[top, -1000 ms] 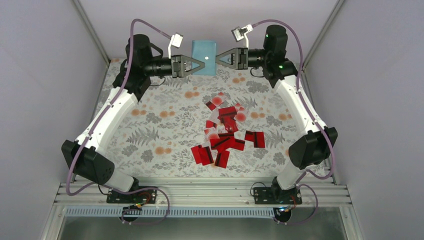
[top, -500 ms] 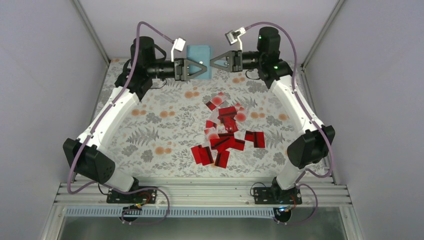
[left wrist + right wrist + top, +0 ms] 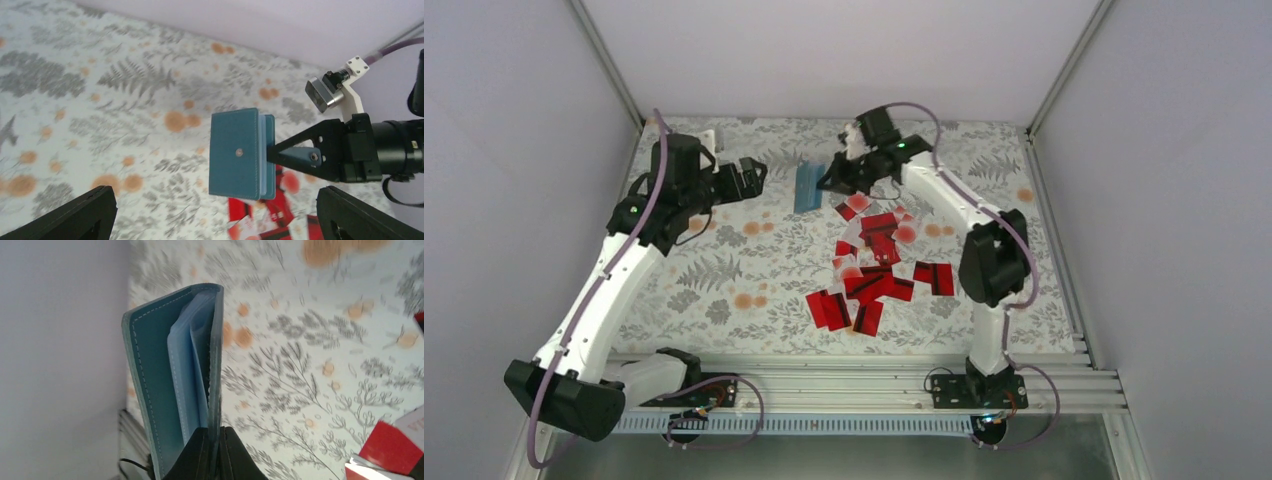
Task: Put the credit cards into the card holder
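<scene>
The right end effector [image 3: 210, 440] is closed on the card holder [image 3: 242, 152] and pinches one cover at its edge. The holder stands upright on edge over the far middle part of the counter [image 3: 724, 270], which has a cloth with a leaf pattern. Its covers are a little apart, so the pale blue sleeves inside can be seen in the right wrist view. I cannot tell if its lower edge touches the cloth. The left end effector [image 3: 757, 174] is open and holds nothing, its fingers [image 3: 75, 215] are spread wide, and it is just beside the holder on the left, not touching it. The credit cards [image 3: 879, 265] lie in a loose heap on the middle of the counter, near the holder; some overlap and some show a pale face
</scene>
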You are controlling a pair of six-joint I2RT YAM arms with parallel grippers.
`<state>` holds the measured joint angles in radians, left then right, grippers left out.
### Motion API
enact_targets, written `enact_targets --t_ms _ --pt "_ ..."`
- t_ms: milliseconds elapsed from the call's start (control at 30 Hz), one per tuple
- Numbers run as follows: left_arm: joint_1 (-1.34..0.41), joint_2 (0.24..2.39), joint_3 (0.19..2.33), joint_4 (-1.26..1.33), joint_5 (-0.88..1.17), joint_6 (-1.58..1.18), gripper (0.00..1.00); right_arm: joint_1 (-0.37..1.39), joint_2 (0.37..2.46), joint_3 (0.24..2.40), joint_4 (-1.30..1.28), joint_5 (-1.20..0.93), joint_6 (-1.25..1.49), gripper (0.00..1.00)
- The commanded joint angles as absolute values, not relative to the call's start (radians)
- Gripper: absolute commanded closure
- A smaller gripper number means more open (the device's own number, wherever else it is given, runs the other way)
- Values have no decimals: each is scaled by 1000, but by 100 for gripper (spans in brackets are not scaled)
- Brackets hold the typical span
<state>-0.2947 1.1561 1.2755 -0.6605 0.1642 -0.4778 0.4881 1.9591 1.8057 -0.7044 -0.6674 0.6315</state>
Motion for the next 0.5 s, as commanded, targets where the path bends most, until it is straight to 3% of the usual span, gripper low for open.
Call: enact_targets --t_ms 0,200,467 --pt "-306 1148 1169 -694 66 -450 0 592 2029 1891 -830 -468 653 96" --pt "-317 1185 1037 -613 188 -427 0 633 2162 2021 -897 -464 629 96" --pt "-334 1289 995 -560 217 -394 0 635 2179 2024 -913 -473 614 96"
